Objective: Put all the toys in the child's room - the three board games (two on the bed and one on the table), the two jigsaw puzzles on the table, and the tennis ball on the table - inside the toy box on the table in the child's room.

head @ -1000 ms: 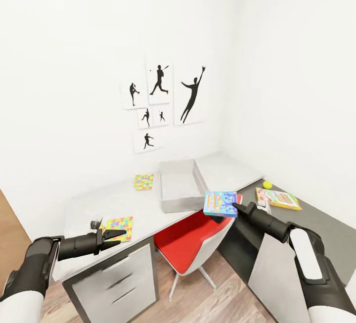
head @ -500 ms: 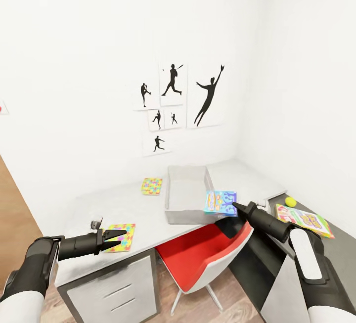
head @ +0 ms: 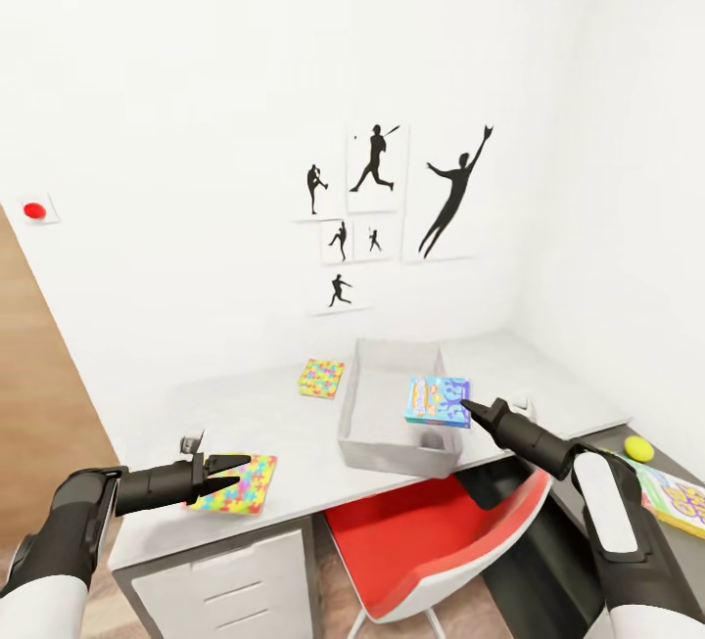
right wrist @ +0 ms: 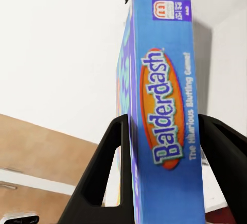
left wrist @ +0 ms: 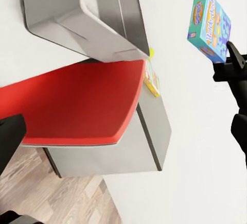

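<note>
The right gripper [head: 468,413] is closed on a blue board game [head: 438,401]; in the right wrist view its two black fingers [right wrist: 105,167] press both flat sides of the box [right wrist: 162,105], which has the word "Balderdash" on its edge. The box is held flat in the air, just in front of this gripper and above the near right part of the grey toy box [head: 377,448]. The toy box sits on the pale desk [head: 245,404].

The left gripper [head: 235,468] holds nothing, and its fingers are a little apart. Under its tips lies one jigsaw puzzle [head: 238,484], near the front edge of the desk. The second jigsaw puzzle [head: 321,377] lies further ahead, just beside the toy box.

To the right of the right gripper, on a lower dark surface, are the tennis ball [head: 638,447] and another board game [head: 678,500]. A red chair [head: 431,541] stands below, under the desk.
</note>
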